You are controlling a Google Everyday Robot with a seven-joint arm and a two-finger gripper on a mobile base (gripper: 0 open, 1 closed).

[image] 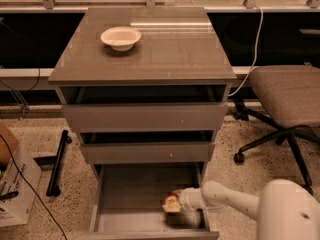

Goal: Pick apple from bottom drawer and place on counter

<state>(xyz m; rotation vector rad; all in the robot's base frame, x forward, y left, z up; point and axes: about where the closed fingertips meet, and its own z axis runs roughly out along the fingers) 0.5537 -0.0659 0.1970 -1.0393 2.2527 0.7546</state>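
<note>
The bottom drawer (pixel 125 194) is pulled open below two shallower drawers. The apple (pixel 170 203), red with yellowish patches, is in the drawer's right half. My gripper (pixel 173 204) reaches into the drawer from the right on a white arm (pixel 225 199) and is shut on the apple, holding it slightly above the drawer floor. The counter (pixel 165 54) is the glossy grey-brown top of the cabinet, well above the gripper.
A white bowl (pixel 120 38) stands on the counter's back left. The two upper drawers (pixel 145 116) are slightly open and overhang the bottom drawer. An office chair (pixel 287 101) stands to the right. A cardboard box (pixel 12 184) and a black bar (pixel 56 161) lie on the floor at left.
</note>
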